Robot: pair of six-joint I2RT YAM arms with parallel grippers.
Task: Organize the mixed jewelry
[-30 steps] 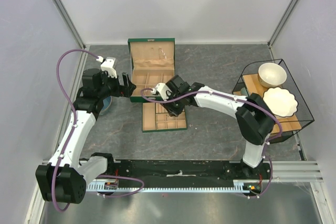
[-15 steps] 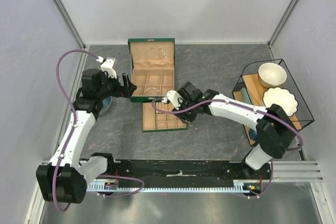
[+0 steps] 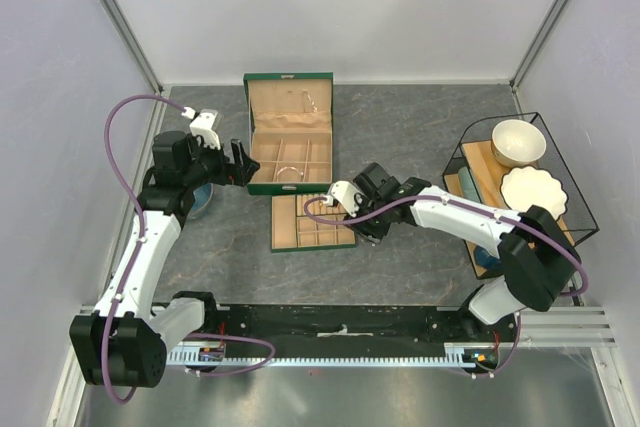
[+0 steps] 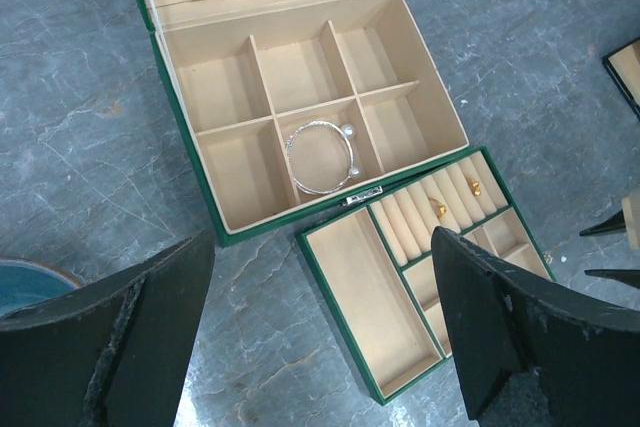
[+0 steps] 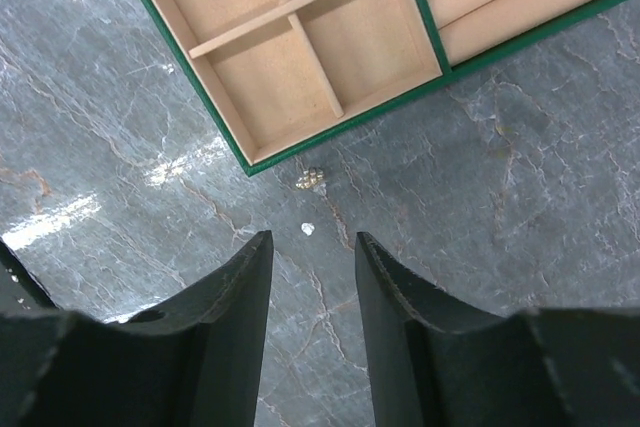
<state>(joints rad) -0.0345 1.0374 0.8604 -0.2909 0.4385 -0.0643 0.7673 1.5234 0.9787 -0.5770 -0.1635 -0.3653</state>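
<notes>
While the right claw (image 5: 313,239) hangs over the counter (image 5: 520,207) with its fingers a narrow gap apart and nothing between them, a tiny gold stud (image 5: 311,179) and a tiny pale bit (image 5: 308,229) lie on the stone just ahead of its tips, beside a corner of the tan tray (image 5: 265,97). The left claw (image 4: 322,242) is spread wide and empty, facing the green box (image 4: 215,92), where the silver bangle (image 4: 322,159) lies in a near middle compartment. Two gold pieces (image 4: 440,210) sit on the tray's ring rolls.
</notes>
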